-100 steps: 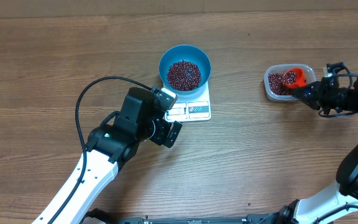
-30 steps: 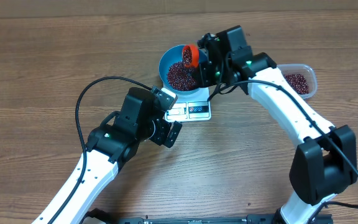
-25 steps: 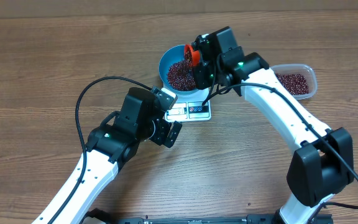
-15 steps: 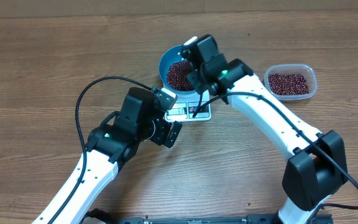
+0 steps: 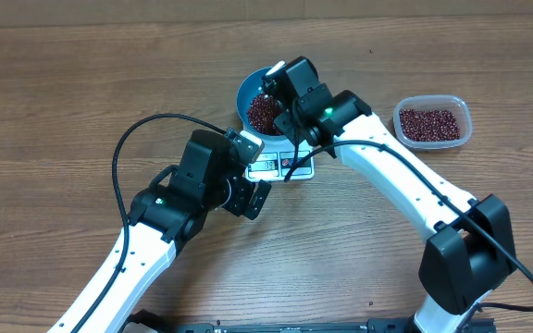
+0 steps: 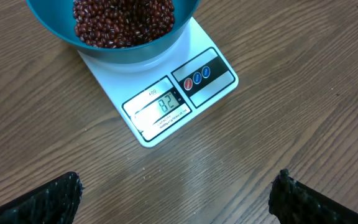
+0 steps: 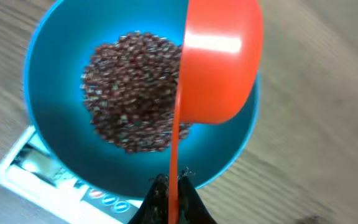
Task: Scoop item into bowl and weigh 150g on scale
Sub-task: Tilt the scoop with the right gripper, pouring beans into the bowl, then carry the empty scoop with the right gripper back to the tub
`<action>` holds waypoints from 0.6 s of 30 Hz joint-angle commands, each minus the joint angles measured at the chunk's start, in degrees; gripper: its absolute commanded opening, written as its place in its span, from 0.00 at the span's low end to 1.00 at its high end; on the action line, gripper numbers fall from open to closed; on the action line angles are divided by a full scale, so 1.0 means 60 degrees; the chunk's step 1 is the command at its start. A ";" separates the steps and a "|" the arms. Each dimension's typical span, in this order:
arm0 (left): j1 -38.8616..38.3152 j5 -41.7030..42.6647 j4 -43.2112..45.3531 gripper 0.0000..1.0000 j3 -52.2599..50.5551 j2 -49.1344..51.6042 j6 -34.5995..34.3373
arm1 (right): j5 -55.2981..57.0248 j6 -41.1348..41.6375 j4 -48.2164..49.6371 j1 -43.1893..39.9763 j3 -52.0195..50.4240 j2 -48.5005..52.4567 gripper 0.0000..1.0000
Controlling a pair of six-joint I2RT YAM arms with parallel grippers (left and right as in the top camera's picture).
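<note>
My right gripper (image 7: 169, 198) pinches the scoop (image 7: 219, 62) tipped over the bowl (image 7: 48, 74). The scale (image 6: 160, 127) reads 82, so the beans (image 6: 123, 18) are short. The left gripper (image 6: 176, 199), at seven o'clock, gapes empty.

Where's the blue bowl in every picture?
Overhead: the blue bowl is at the top middle, partly covered.
Left wrist: the bowl is at the top left, cut off by the top edge.
Right wrist: the bowl fills the middle and left, behind the orange scoop.
Shared landmark: the white scale under the bowl.
</note>
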 commanded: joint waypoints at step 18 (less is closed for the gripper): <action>0.0051 -0.0062 0.0004 1.00 0.0197 0.0029 0.0087 | -0.4663 0.1042 -0.3417 -0.5756 0.0310 -0.2310 0.04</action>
